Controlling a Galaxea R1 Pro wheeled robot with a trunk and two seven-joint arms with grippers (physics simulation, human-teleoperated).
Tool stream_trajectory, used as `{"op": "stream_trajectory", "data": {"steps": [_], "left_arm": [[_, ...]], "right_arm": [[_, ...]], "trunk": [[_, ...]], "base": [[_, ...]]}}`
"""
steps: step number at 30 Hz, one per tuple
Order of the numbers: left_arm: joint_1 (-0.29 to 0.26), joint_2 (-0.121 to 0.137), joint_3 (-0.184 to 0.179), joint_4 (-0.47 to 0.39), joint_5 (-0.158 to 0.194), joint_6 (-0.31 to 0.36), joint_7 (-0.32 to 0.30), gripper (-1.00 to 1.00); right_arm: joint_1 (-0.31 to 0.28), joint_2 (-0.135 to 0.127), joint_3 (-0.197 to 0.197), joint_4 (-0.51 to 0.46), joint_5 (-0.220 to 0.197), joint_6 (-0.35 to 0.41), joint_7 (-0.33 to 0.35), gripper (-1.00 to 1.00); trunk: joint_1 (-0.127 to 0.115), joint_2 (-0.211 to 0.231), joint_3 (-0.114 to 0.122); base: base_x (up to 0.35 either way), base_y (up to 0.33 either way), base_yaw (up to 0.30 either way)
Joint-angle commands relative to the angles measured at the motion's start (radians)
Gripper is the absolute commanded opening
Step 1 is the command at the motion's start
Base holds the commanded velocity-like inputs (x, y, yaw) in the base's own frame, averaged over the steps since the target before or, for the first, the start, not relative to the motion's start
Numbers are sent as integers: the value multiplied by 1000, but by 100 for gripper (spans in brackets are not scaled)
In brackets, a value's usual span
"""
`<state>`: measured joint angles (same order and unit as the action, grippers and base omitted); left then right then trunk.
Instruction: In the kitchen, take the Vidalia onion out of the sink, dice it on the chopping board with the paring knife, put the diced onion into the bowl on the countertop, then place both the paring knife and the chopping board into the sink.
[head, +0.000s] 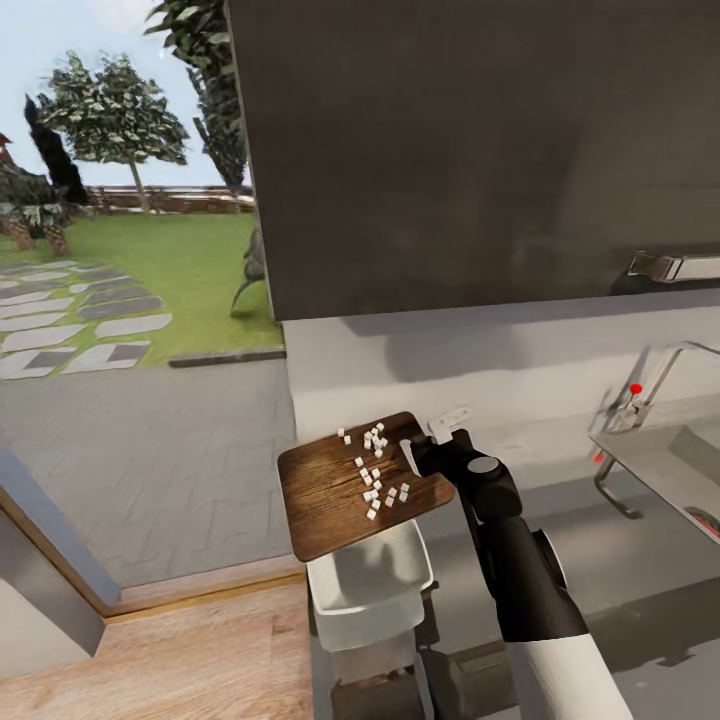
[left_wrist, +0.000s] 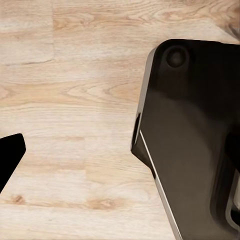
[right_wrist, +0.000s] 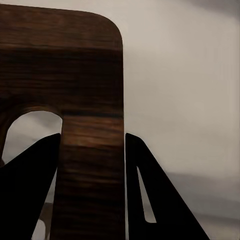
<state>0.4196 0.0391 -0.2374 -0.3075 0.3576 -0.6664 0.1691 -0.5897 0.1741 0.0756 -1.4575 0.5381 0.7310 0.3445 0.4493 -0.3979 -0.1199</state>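
Note:
My right gripper (head: 425, 450) is shut on the handle end of the dark wood chopping board (head: 330, 500) and holds it in the air. Several small white pieces of diced onion (head: 375, 470) lie on the board. Directly under it stands the white square bowl (head: 372, 600), at the left end of the grey countertop (head: 600, 560). In the right wrist view the gripper (right_wrist: 92, 137) has a finger on each side of the board's strip (right_wrist: 90, 175) beside the handle slot. The sink (head: 665, 470) lies at the far right. My left gripper (left_wrist: 120, 160) hangs over the floor with one fingertip (left_wrist: 10, 155) in view. The paring knife is out of view.
A chrome tap with red knobs (head: 640, 390) rises behind the sink. A dark wall cabinet (head: 480, 140) hangs above the counter. Left of the counter a large window looks onto a garden (head: 120, 250), and light wood floor (head: 200, 660) lies below it.

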Motion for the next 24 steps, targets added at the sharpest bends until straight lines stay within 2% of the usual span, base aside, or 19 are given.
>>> {"op": "stream_trajectory", "data": {"steps": [1, 15, 18, 20, 24], "left_arm": [[0, 1, -9, -2, 4, -1, 8, 100], [0, 1, -9, -2, 4, -1, 8, 100], [0, 1, -9, -2, 4, -1, 8, 100], [1, 2, -9, -2, 4, -1, 8, 100], [1, 1, -9, -2, 4, -1, 8, 100]], "right_arm": [[-1, 0, 0, -1, 10, 4, 9, -100], [-1, 0, -8, -1, 1, 2, 17, -100], [-1, 0, -10, -1, -29, 1, 18, -100], [-1, -5, -11, -1, -63, 1, 18, -100], [-1, -7, -11, -1, -77, 0, 15, -100]], "trunk": [[1, -2, -2], [1, -2, -2], [1, -2, -2], [1, -2, -2], [1, -2, -2]], "base": [[0, 2, 0], [0, 0, 0], [0, 0, 0], [0, 0, 0], [0, 0, 0]]}}
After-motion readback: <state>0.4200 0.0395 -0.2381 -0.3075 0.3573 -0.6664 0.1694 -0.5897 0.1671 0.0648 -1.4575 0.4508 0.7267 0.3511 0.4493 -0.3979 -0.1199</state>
